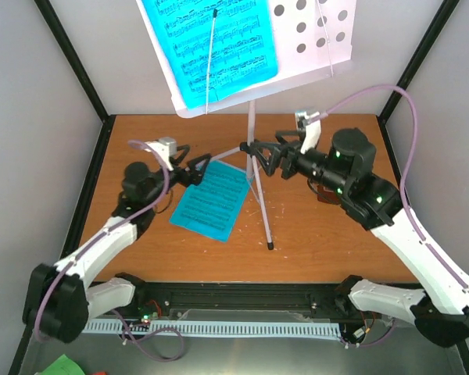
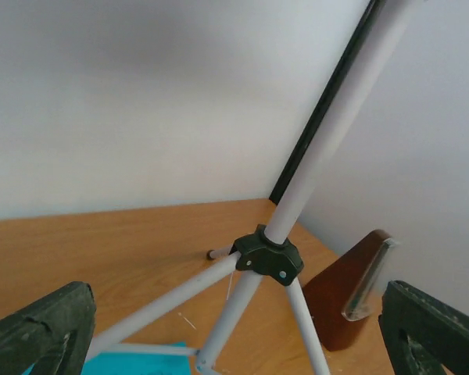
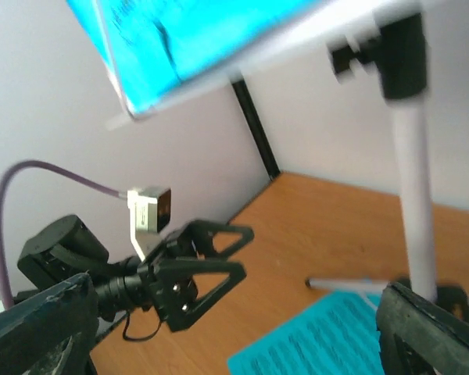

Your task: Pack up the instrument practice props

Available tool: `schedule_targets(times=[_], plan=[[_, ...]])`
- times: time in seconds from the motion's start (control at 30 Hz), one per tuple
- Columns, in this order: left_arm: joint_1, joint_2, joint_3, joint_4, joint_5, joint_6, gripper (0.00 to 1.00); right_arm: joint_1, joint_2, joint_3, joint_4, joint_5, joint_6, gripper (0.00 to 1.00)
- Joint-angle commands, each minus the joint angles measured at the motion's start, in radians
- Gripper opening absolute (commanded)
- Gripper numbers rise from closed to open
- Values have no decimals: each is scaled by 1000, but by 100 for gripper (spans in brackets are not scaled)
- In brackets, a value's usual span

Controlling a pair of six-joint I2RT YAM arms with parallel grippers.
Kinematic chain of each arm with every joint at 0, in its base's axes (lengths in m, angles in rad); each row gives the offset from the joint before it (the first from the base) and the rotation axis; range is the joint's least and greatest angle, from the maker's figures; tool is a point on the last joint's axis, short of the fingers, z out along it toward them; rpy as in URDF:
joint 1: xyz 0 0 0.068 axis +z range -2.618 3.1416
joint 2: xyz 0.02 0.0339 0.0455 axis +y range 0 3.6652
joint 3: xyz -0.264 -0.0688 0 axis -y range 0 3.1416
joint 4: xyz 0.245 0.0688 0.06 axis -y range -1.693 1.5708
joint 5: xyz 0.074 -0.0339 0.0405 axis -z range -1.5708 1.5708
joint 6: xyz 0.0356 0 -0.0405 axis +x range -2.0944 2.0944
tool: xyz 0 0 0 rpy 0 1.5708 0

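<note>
The music stand (image 1: pixel 252 133) is at the back middle of the brown table (image 1: pixel 320 242), up on three thin silver legs; its grey desk (image 1: pixel 316 35), full of round holes, sits high and tilted. One blue sheet (image 1: pixel 211 47) rests on the desk with a thin wire arm across it; another blue sheet (image 1: pixel 211 199) lies flat on the table, right beside the legs on the left. The small brown metronome (image 2: pixel 348 293), with a clear cover on its front, stands to the right of the stand near the back corner; from above, the right arm hides most of it.

The left gripper (image 1: pixel 199 169) is by the top edge of the flat sheet, jaws wide apart and holding nothing. The right gripper (image 1: pixel 262 156) faces it from the other side, jaws also wide apart and bare. The pole and its black leg joint (image 2: pixel 270 258) stand between the two. Both sheets show black music notes; no words can be read.
</note>
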Motion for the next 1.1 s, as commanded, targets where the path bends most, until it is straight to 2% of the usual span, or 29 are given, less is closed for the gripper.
schedule_targets(times=[0.0, 0.07, 0.13, 0.27, 0.37, 0.47, 0.53, 0.63, 0.77, 0.93, 1.07], plan=[[217, -144, -10, -187, 372, -168, 99, -3, 108, 200, 8, -144, -9, 92], [329, -201, 15, -241, 524, -208, 97, -3, 168, 283, 9, -208, 4, 86], [415, -241, 67, -307, 612, -226, 94, -2, 226, 362, 10, -281, 22, 80], [538, -275, 232, -441, 660, -245, 85, -1, 354, 521, -5, -350, 53, 76], [568, -273, 337, -438, 691, -300, 80, -1, 442, 637, -13, -393, 81, 74], [569, -248, 425, -354, 729, -404, 73, 0, 520, 745, -18, -407, 101, 71], [567, -218, 503, -333, 749, -430, 65, 0, 567, 813, -25, -411, 109, 69], [534, -154, 671, -452, 747, -345, 57, 0, 624, 899, -27, -403, 124, 66], [431, -71, 857, -594, 696, -244, 52, 0, 673, 963, -10, -393, 149, 60], [378, -14, 940, -591, 692, -247, 43, 0, 689, 967, 16, -368, 167, 55], [312, 28, 1011, -631, 657, -204, 42, 0, 695, 969, 36, -365, 179, 54]])
